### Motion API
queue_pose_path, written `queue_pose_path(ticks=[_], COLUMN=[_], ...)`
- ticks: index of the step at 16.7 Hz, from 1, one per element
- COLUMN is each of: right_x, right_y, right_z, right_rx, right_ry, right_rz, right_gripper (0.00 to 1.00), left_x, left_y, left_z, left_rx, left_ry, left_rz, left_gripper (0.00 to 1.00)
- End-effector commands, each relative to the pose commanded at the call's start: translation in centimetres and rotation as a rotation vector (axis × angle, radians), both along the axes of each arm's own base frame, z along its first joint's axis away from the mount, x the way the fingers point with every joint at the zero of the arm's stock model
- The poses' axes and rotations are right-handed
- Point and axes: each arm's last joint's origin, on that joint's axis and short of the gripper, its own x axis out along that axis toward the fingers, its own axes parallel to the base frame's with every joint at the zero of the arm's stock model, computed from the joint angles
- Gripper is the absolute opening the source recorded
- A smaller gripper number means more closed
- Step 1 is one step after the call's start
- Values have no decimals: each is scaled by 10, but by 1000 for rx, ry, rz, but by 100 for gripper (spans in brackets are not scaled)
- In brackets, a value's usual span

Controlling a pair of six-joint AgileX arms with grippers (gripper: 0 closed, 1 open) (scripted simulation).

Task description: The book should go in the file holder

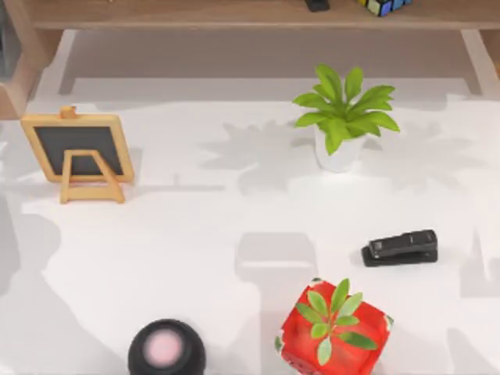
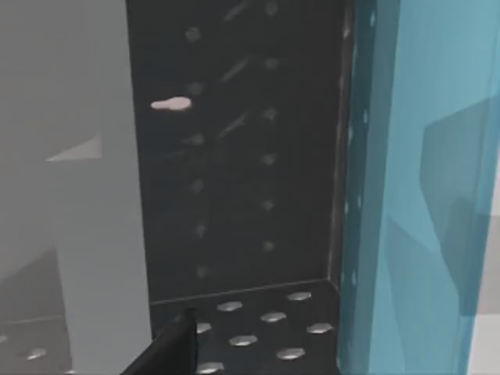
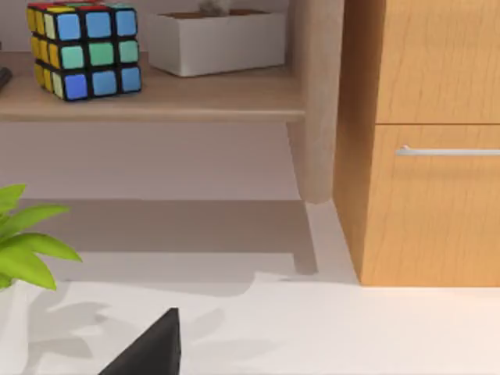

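The left wrist view looks from close up into the file holder, a dark metal box with a perforated back wall and floor. A light blue upright slab, apparently the book, stands along one side of it. A plain grey panel stands on the other side. A dark part of my left gripper shows at the picture's edge, just over the holder's floor. A dark part of my right gripper hangs above the white table, near the wooden cabinet.
On the table are a small chalkboard easel, a potted plant, a black stapler, a red box with a plant and a black round object. A shelf holds a colour cube.
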Motion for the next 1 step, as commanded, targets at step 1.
queue_pose_path(ticks=[1], right_x=[0], right_y=[0], right_z=[0], right_rx=[0], right_ry=[0], right_rz=[0], right_gripper=[100], left_x=[0], left_y=[0], left_z=[0], left_rx=[0], left_ry=[0], left_rz=[0], left_gripper=[100])
